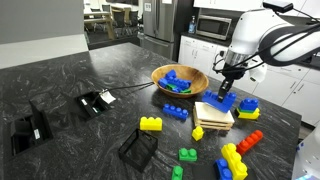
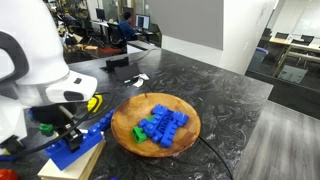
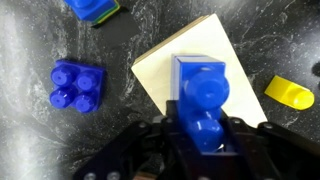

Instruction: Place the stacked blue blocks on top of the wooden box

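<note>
My gripper [image 1: 227, 90] is shut on the stacked blue blocks, a small upright tower. The stack is on or just above the whitish top of the wooden box [image 1: 211, 117]; I cannot tell whether it touches. In the wrist view the blue stack [image 3: 203, 95] sits between my fingers [image 3: 200, 135], over the pale box top [image 3: 170, 62]. In an exterior view the stack [image 2: 68, 146] and the box [image 2: 80, 167] show at the lower left, partly hidden by the arm.
A round wooden bowl [image 1: 160, 75] with loose blue and green bricks stands behind the box; it also shows in an exterior view [image 2: 125, 120]. Loose bricks lie around: blue [image 1: 176, 111], yellow [image 1: 150, 124], green [image 1: 188, 155], red [image 1: 249, 141]. Black objects [image 1: 95, 102] lie farther off.
</note>
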Motion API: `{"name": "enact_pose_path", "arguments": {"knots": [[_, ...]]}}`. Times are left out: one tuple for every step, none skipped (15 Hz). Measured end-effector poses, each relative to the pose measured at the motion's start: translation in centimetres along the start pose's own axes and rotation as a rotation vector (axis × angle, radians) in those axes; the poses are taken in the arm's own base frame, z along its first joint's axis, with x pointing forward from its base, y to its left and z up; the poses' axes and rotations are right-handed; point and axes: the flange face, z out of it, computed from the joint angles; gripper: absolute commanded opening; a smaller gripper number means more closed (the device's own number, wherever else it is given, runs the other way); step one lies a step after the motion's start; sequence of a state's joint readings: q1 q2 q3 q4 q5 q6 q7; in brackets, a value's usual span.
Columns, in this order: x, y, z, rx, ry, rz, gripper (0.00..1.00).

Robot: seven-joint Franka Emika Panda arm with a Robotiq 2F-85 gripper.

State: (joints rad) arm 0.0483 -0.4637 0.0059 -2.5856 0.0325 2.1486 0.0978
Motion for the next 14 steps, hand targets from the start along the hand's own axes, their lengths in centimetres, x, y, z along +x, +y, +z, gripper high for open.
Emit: {"name": "enact_pose_path", "arguments": {"knots": [[0.0,-0.1,0.0,0.0,0.002,-0.014,0.11],[0.0,-0.3,0.0,-0.001,0.002,-0.028,0.11],[0.0,-0.4,0.1,-0.002,0.0,-0.041,0.11],[0.1,-0.5,0.3,-0.003,-0.005,-0.051,0.16],[0.1,-0.5,0.5,-0.003,-0.011,-0.057,0.19],[0.2,-0.5,0.9,-0.004,-0.018,-0.062,0.26],[0.3,-0.5,1.2,-0.004,-0.024,-0.065,0.41],[0.4,-0.5,1.4,-0.004,-0.026,-0.068,0.62],[0.6,-0.5,1.4,-0.004,-0.027,-0.07,0.67],[0.7,-0.6,1.5,-0.004,-0.026,-0.07,0.75],[0.9,-0.6,1.4,-0.003,-0.021,-0.07,0.81],[1.0,-0.6,1.2,-0.001,-0.012,-0.069,0.89],[1.2,-0.6,0.9,0.004,-0.001,-0.066,0.95],[1.4,-0.7,0.6,0.01,0.011,-0.062,0.99]]}}
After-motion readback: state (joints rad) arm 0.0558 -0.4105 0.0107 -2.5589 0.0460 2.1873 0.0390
